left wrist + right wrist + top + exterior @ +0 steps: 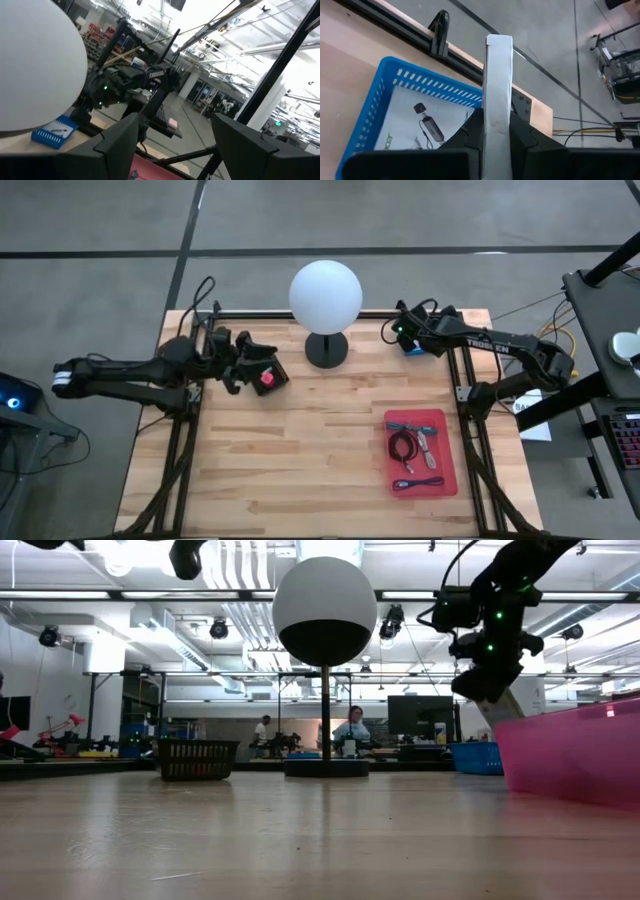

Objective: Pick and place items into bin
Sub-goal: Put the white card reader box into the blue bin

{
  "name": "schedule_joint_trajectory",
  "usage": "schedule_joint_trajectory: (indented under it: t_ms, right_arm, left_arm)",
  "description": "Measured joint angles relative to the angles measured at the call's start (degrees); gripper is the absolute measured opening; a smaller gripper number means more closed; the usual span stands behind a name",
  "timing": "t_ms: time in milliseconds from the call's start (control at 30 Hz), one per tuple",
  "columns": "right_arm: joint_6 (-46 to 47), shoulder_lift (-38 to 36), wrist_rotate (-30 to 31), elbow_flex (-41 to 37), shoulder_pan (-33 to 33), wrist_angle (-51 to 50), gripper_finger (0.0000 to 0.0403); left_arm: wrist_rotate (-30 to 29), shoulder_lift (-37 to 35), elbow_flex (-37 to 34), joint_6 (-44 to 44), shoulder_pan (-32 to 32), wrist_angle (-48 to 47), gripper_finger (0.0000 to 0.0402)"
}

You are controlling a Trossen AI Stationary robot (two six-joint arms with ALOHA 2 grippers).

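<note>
My right gripper point(403, 332) hangs over the blue bin point(390, 95) at the table's far right and is shut on a white card point(498, 75), seen edge-on. A small dark item on a cord point(427, 125) and a white printed sheet lie in the bin. The red tray point(440, 470) near the right edge holds a dark coiled cable point(403, 446), a silvery piece point(427, 445), a teal pen point(415, 425) and a purple cord point(418, 482). My left gripper point(262, 370) is open at the far left, raised, with nothing between its fingers point(120, 145). My right gripper pinches the white card between its two fingers, which press on its flat faces point(498, 117). The fingers slant down from the table's right side. The card juts out past the fingertips, lifted clear above the bin, and its free end point(497, 708) points down.
A white globe lamp point(325, 295) on a black base point(326, 350) stands at the far middle, between the two arms. The table's middle and near left are bare wood. Black frame rails run along the left and right edges.
</note>
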Motion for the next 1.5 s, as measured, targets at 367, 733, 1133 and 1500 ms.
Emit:
schedule_joint_trajectory:
  t_ms: [367, 733, 1133, 1500]
  right_arm:
    - [-1.1, 0.0, -1.3, -2.9, -0.1, 2.4, 0.0030]
    - [-3.1, 0.0, 0.1, -3.7, -0.1, 5.4, 0.0041]
    - [-3.7, 0.0, -0.3, -6.1, -0.1, 6.7, 0.0068]
    - [-3.7, 0.0, -0.4, -6.2, -0.1, 7.0, 0.0131]
  left_arm:
    - [0.0, -2.7, 0.0, 0.5, 0.0, -1.0, 0.0238]
    - [0.0, -1.5, 0.0, 0.4, 0.0, -2.4, 0.0238]
    - [0.0, -0.7, 0.1, 0.3, 0.0, -2.4, 0.0238]
    - [0.0, -0.6, 0.1, 0.2, 0.0, -2.7, 0.0238]
